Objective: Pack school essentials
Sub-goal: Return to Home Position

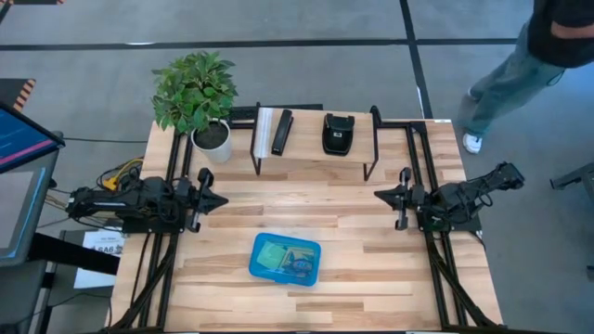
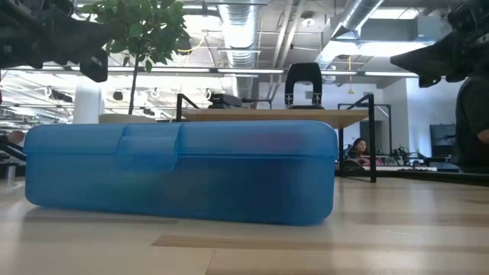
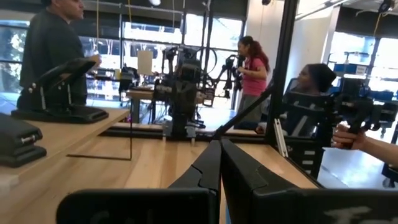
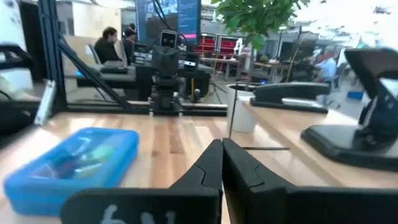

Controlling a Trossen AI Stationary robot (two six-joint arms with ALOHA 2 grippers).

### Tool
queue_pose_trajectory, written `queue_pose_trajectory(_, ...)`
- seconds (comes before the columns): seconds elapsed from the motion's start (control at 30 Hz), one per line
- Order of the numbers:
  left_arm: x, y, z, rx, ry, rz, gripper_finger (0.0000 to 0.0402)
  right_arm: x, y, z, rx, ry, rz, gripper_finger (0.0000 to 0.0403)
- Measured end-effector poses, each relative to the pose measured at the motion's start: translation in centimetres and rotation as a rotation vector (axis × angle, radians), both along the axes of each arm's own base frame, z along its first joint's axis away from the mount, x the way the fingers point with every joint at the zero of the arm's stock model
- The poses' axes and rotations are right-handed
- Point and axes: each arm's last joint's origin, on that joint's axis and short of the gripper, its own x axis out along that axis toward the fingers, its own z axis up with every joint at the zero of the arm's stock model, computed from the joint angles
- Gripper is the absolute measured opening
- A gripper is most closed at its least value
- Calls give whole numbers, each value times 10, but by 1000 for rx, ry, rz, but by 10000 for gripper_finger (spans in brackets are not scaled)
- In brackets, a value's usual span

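A rounded translucent blue plastic box (image 1: 285, 260) lies shut at six o'clock on the wood-plank counter (image 1: 371, 269), contents (image 1: 277, 254) blurred; left claw (image 1: 218, 199) at nine, right claw (image 1: 379, 195) at three, both pinched together.

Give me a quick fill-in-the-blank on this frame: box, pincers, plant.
1. The blue supply box lies on the table with its lid ____.
2. The left pincer and the right pincer hang clear of the box, each with its fingers ____.
3. The potted plant stands on the ____ arm's side of the table.

Missing words: closed; shut; left.
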Motion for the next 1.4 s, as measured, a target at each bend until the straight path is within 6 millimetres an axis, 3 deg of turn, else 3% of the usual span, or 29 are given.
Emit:
queue_pose_trajectory(0.37,1,1,-13,12,151,40,0,0,-1,0,-69,15,-19,43)
queue_pose_trajectory(1.4,1,3,-13,6,162,90,0,0,-1,0,-71,16,-19,43)
